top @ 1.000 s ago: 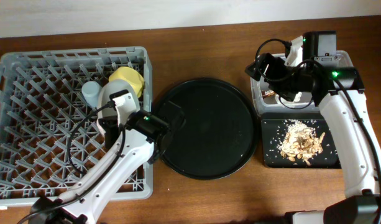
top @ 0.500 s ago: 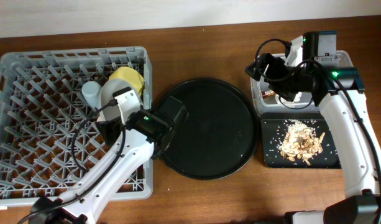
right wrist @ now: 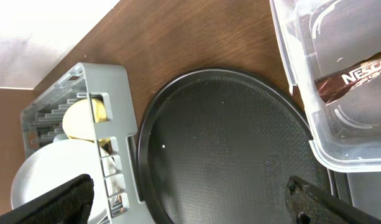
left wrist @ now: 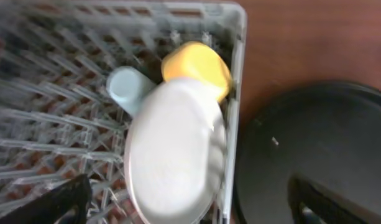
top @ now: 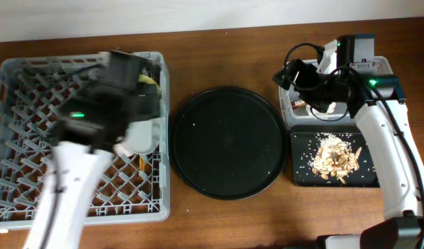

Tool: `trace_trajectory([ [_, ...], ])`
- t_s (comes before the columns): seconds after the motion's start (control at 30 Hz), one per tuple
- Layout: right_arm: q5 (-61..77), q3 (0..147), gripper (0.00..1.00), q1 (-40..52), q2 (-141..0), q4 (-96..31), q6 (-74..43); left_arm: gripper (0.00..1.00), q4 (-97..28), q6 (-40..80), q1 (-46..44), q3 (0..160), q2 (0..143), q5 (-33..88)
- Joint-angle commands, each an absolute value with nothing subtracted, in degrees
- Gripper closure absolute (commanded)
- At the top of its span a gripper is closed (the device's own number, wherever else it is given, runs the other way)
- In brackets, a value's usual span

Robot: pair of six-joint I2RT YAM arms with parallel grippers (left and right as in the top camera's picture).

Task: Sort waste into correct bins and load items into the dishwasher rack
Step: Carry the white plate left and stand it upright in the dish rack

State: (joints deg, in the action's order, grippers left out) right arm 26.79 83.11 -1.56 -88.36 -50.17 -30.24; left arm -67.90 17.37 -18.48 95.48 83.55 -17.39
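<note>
The grey dishwasher rack (top: 32,159) holds the pale plate (top: 139,135), leaning on its right side. The yellow bowl (left wrist: 199,62) and blue cup (left wrist: 128,87) sit just behind the plate (left wrist: 174,149). My left arm (top: 94,114) is motion-blurred above the rack. My left gripper (left wrist: 190,208) is open above the plate and holds nothing. My right gripper (top: 298,72) hovers open and empty by the clear tub (top: 378,66). A gold-brown wrapper (right wrist: 358,78) lies in that tub (right wrist: 289,81). Food scraps (top: 334,158) lie in the shallow black tray (top: 301,173).
A large round black tray (top: 225,142) sits between the rack and the bins, bare except for a few crumbs. In the right wrist view this round tray (right wrist: 227,143) lies under the open fingers, with the rack's corner (right wrist: 109,124) to its left.
My left gripper opened and let go of the plate, which now stands in the rack. The left arm swung up and left over the rack. The right arm has not moved.
</note>
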Motion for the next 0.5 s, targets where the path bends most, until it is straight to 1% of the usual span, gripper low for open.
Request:
trace_trajectory([
  [0.0,26.0,83.5,0.01,-1.5,-88.5,-50.2,-30.5,0.17,-71.3,1.6,-2.6,94.6,83.9,12.6],
  [0.07,26.1,83.5,0.01,-1.5,-88.5,-50.2,-30.5,0.23,-71.4,-2.6,1.6,92.6,84.4,19.6],
  [0.13,26.1,83.5,0.01,-1.5,-88.5,-50.2,-30.5,0.24,-71.2,-5.8,4.8,89.4,85.6,25.3],
  [0.27,26.0,83.5,0.01,-1.5,-88.5,-50.2,-30.5,0.24,-67.0,-6.3,6.1,83.7,87.9,25.7],
  [0.37,26.1,83.5,0.01,-1.5,-88.5,-50.2,-30.5,0.32,-65.1,-6.3,6.1,82.4,88.9,25.6],
  [0.47,26.0,83.5,0.01,-1.5,-88.5,-50.2,-30.5,0.39,-64.8,-6.0,6.1,82.3,89.6,21.6],
])
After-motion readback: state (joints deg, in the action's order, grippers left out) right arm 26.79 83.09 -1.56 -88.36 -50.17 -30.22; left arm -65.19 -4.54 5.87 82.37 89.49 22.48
